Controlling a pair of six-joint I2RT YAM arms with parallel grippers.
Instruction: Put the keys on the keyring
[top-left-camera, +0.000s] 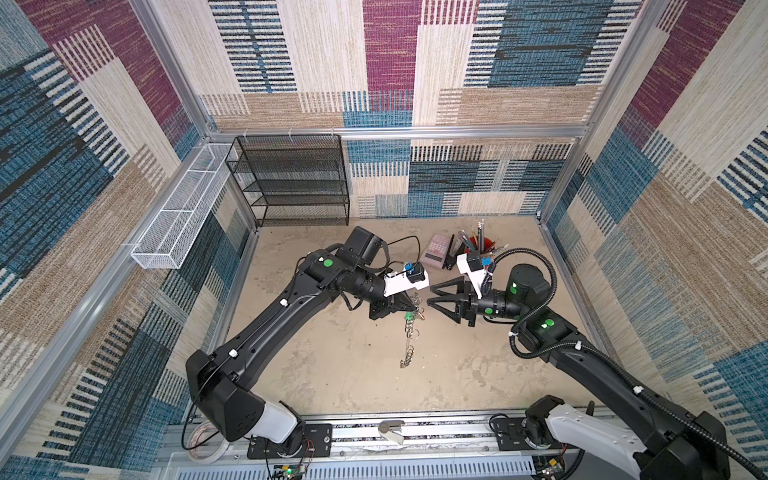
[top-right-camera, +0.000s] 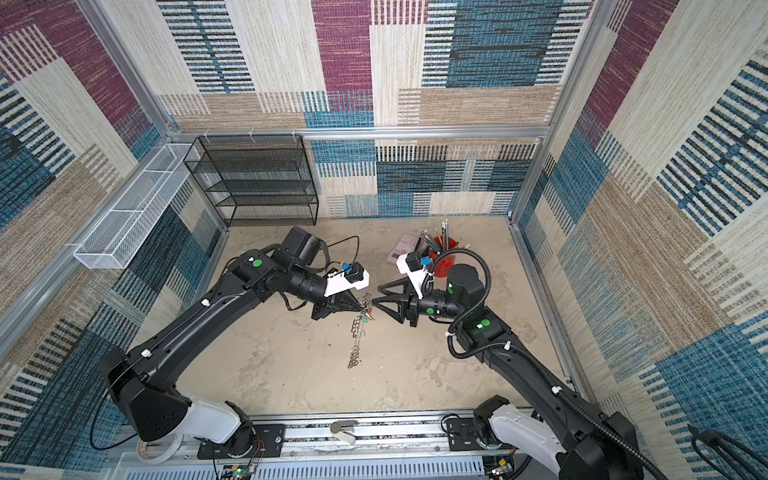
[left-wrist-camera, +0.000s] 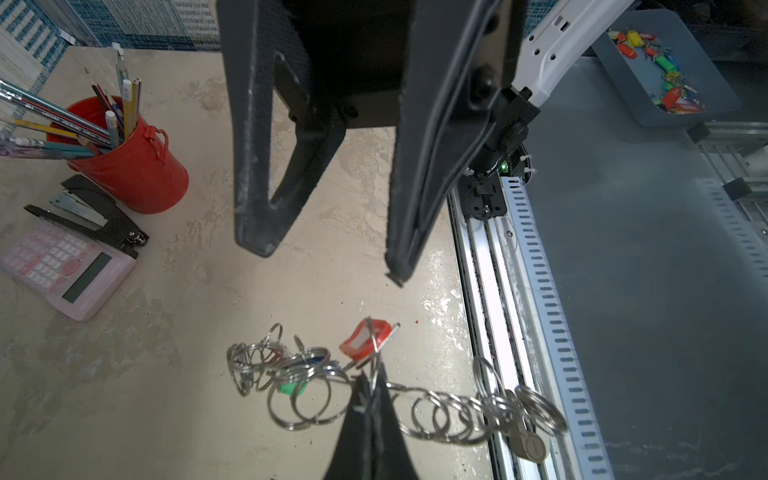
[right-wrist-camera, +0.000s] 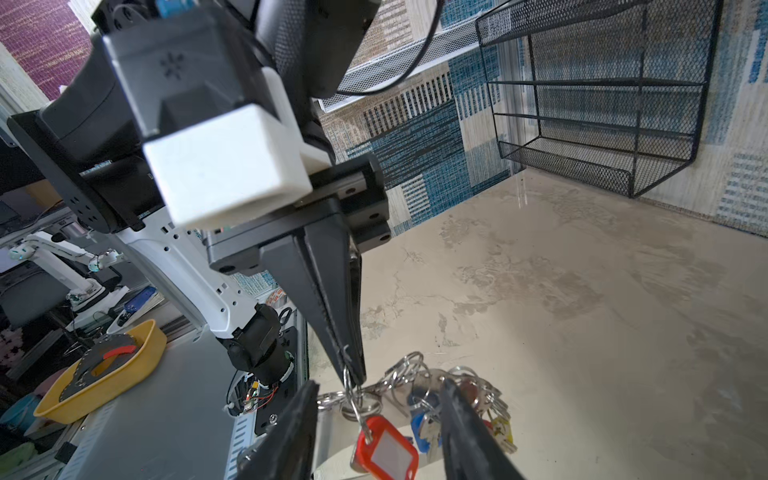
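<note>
Keyring (top-left-camera: 409, 332) hung floppy, prob light & slick; L gripper (top-left-camera: 412, 308) pinched its top ring, R gripper (top-left-camera: 429, 296) stood spread nearby. Best grabbed at a ring.

The left gripper (top-right-camera: 360, 308) pinched the top of the keyring (top-right-camera: 355, 337), which dangled below it. Just beside that top, the right gripper (top-right-camera: 377, 296) stood with jaws parted.

Patchwork carpet walls (top-left-camera: 390, 62), mottled beige floor (top-left-camera: 353, 386), black mesh shelf (top-left-camera: 291, 178).
</note>
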